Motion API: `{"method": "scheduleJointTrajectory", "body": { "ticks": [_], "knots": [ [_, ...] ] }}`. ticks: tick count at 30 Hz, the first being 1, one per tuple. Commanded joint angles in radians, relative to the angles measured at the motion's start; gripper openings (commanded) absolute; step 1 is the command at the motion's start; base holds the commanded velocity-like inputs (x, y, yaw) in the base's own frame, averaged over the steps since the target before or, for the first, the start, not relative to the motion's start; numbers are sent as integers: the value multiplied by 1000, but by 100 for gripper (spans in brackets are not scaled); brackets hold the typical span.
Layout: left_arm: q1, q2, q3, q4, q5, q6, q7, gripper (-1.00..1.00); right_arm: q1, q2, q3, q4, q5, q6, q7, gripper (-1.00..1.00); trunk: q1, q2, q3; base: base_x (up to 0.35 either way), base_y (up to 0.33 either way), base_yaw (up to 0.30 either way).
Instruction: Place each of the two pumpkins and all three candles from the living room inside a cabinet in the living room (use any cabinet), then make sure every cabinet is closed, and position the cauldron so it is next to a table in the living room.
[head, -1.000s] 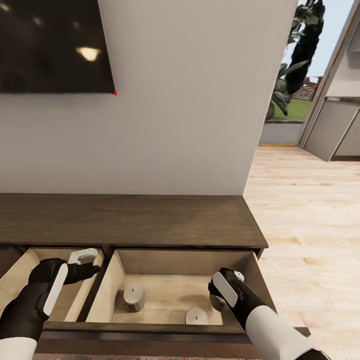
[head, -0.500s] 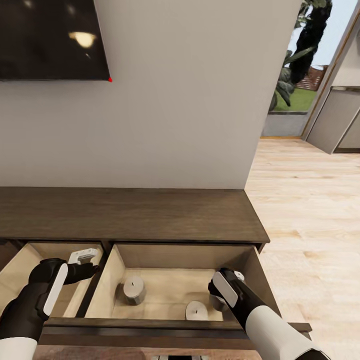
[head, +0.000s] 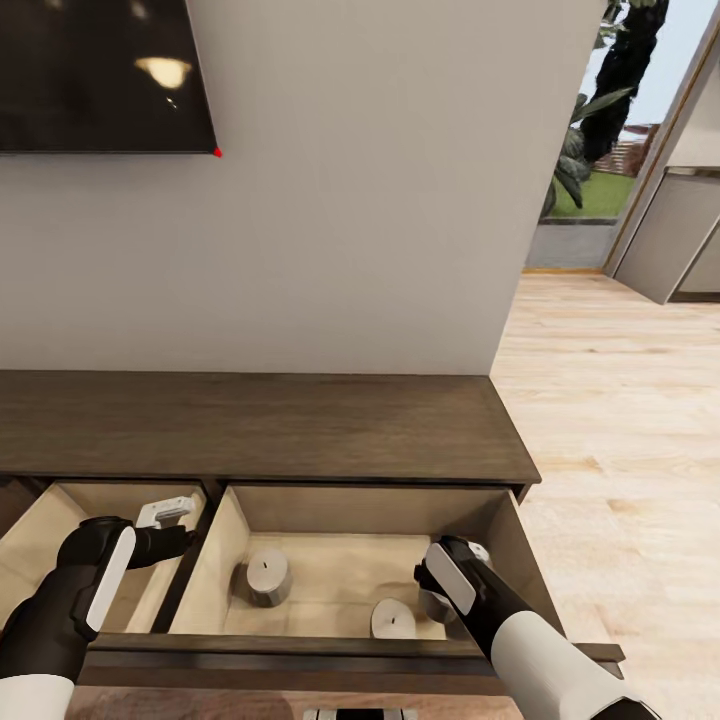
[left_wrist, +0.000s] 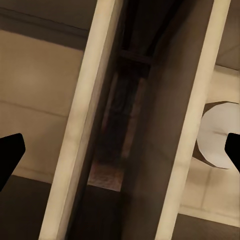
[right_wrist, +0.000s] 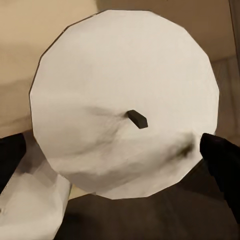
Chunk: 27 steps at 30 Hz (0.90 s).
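A robot faces a long, dark wood cabinet (head: 260, 430) against a pale wall, with two drawers pulled open toward it. The right gripper (head: 440, 600) reaches down into the right-hand drawer (head: 345, 580), near its right wall. In the right wrist view a pale candle (right_wrist: 125, 102) stands upright directly beneath this gripper, its round flat top and short dark wick facing the camera, so its long axis runs in line with the fingers. The two dark fingertips (right_wrist: 222, 165) sit on opposite sides of the candle, spread about as wide as the candle itself. Whether they press on it or have just let go is hard to judge from here.

Two more candles stand upright on the same drawer floor: one toward the left (head: 268, 576) and one near the front edge (head: 393, 620), just beside the right gripper.

The left gripper (head: 178, 525) hovers over the divider between the two drawers, spread wide and holding nothing. The right arm is plainly the nearer one to the candle under it. No pumpkins are visible.
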<state>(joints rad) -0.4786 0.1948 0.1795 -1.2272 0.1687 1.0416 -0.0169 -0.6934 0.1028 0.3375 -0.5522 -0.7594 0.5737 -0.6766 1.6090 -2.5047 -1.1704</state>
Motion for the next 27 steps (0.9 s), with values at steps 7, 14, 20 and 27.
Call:
{"method": "scheduleJointTrajectory", "body": {
  "ticks": [7, 14, 20, 27],
  "knots": [
    [0, 0, 0, 0, 0, 0, 0, 100, 0, 0, 0, 0, 0, 0, 0, 100, 0, 0, 0, 0, 0, 0],
    [0, 0, 0, 0, 0, 1, 0, 100, 0, 0, 0, 0, -1, -1, 0, 100, -2, 1, 15, 0, 0, 0],
    [0, 0, 0, 0, 0, 2, 0, 100, 0, 0, 0, 0, 1, -3, 0, 100, -5, 2, 39, 0, 0, 0],
    [0, 0, 1, 0, 2, 3, 0, 100, 0, 0, 0, 0, 2, -4, 3, 100, -8, 4, 66, -23, 0, 0]
  ]
}}
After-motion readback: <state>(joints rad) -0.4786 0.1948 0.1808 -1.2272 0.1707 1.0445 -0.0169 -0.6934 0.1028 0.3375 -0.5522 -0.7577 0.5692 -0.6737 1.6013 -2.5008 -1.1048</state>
